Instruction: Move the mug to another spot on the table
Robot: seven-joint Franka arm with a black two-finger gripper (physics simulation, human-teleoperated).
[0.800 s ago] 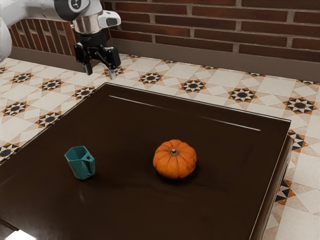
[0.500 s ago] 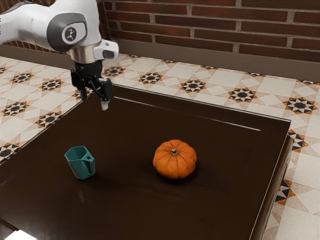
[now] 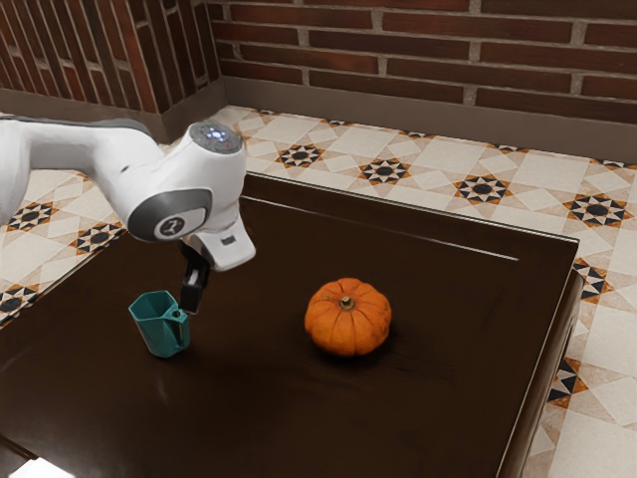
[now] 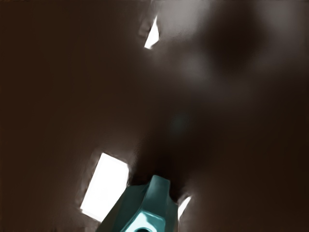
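Mug [image 3: 159,322] stands on the table [image 3: 418,418], well apart from the pumpkin [image 3: 347,317] — just below the jaws, handle side nearest them. Jaw state cannot be told; the arm's hand covers them. Wrist view shows the mug's handle close beneath the hand — exterior view supplies the surroundings.

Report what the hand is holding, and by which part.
It cannot be told. The hand is just above the teal mug, near its handle, but the arm hides the grip. The mug stands on the table.
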